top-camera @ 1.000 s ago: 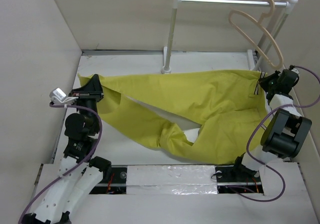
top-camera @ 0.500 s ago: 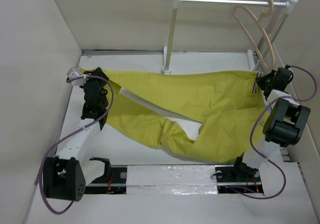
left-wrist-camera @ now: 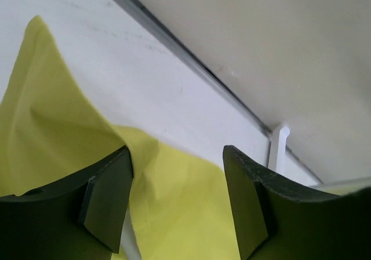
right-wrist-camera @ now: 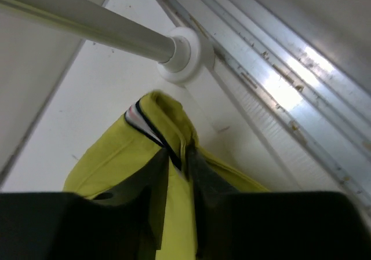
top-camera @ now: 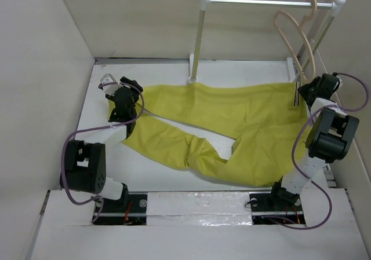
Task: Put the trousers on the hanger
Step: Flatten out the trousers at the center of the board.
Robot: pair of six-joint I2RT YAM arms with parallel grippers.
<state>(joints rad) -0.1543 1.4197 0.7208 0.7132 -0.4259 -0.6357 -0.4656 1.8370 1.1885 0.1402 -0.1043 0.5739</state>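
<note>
The left arm folds back at lower left, its end effector point(top-camera: 128, 88) at upper left, fingers point(left-wrist-camera: 107, 196) spread wide. The right arm rises along the right edge; its end effector point(top-camera: 306, 91) is at the trousers' edge, fingers nearly together.

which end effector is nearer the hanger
Right. The right end effector is close to the hanger, at the trousers waistband; the left end effector is far off at the leg ends.

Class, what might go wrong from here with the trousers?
The left fingers stand open above a leg end; the right fingers are slightly parted at the waistband, so lifting now may leave the trousers behind. The hanger hangs by its hook on the rail beside the right arm; a bump might swing it.
</note>
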